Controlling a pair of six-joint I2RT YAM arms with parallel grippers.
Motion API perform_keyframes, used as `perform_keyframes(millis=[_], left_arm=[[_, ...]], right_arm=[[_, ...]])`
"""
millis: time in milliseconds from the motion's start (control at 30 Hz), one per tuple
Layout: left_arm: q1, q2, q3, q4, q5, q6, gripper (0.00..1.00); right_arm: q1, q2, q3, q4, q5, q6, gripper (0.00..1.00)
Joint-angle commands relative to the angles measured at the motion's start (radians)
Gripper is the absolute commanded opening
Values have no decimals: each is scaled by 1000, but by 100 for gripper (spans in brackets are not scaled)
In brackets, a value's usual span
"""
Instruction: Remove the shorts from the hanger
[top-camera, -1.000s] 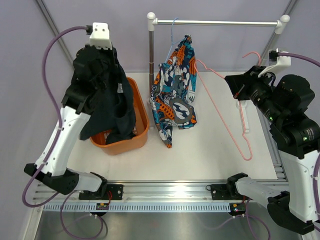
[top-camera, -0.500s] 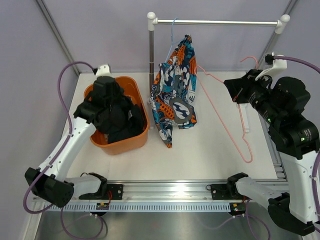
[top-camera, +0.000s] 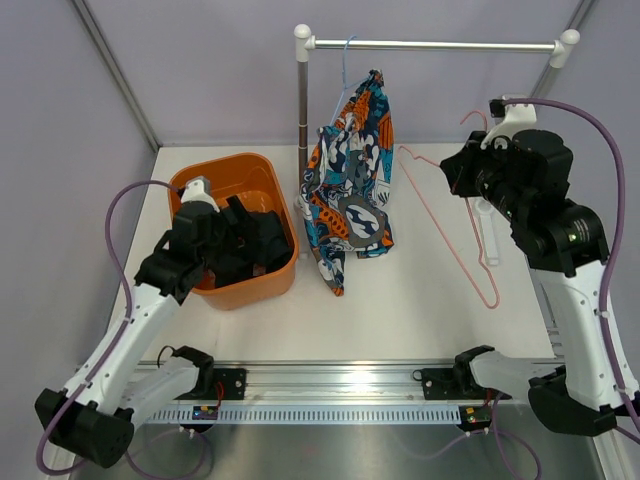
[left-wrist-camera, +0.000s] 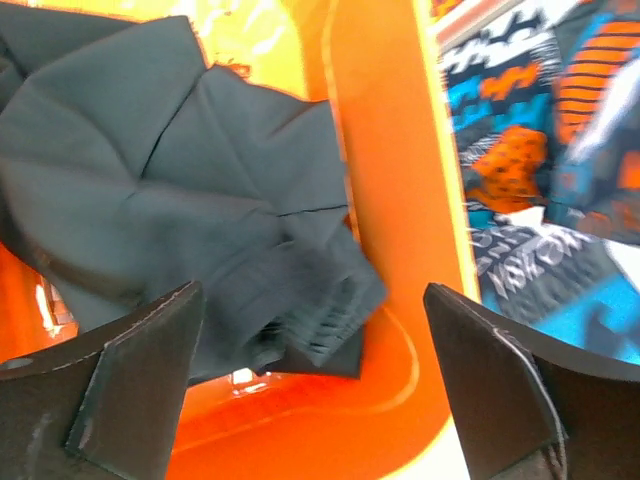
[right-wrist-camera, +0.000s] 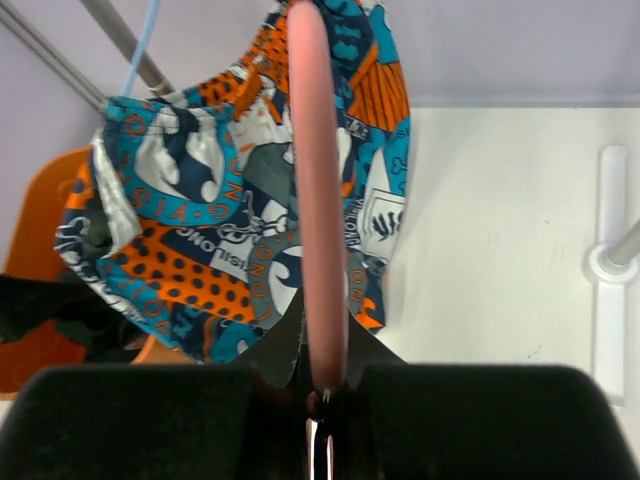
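Dark shorts (top-camera: 255, 245) lie crumpled in the orange basket (top-camera: 215, 166). My left gripper (top-camera: 222, 240) hovers just over them, open, with nothing between its fingers. In the left wrist view the dark shorts (left-wrist-camera: 180, 200) rest below the left gripper (left-wrist-camera: 315, 390) against the basket wall (left-wrist-camera: 390, 200). My right gripper (top-camera: 470, 180) is shut on a bare pink hanger (top-camera: 450, 240), held off the table at the right. The pink hanger (right-wrist-camera: 315, 200) runs straight out from the right gripper (right-wrist-camera: 325, 385). Patterned shorts (top-camera: 350, 190) hang from a blue hanger (top-camera: 345, 65) on the rail (top-camera: 430, 45).
The rack's upright post (top-camera: 302, 120) stands between the basket and the patterned shorts (right-wrist-camera: 200, 250). A white rack foot (right-wrist-camera: 610, 260) sits on the table at the right. White tabletop (top-camera: 400, 310) lies in front of the rack.
My left arm came down from high above the basket with the dark shorts, and its jaws opened and let them go. My right arm lowered the pink hanger a little.
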Motion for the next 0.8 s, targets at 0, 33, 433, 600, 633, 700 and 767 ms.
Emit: perform_keyframes(millis=[0,33,433,600,633,700,767], left_arm=[[0,-104,22,-2,75,40,97],[-1,-119,24,-8,84,46,98],[-1,-317,-11,-82,190,126,99],[-1,-421,-60,-128,178,195,99],[-1,-461,-70,-132,152,207,99],[-1,-497,-87,-147,144,221,99],[-1,-530,-110,-155,141,229,99]], right_arm=[[4,33,50,26,45,-96,0],[5,45,59,27,48,-108,0],[-105,337,359,106,95,-162,0],[-185,433,421,199,-35,-124,0],[-195,456,438,228,-52,-127,0],[-198,473,445,256,-52,-134,0],[-200,507,467,279,-52,-159,0]])
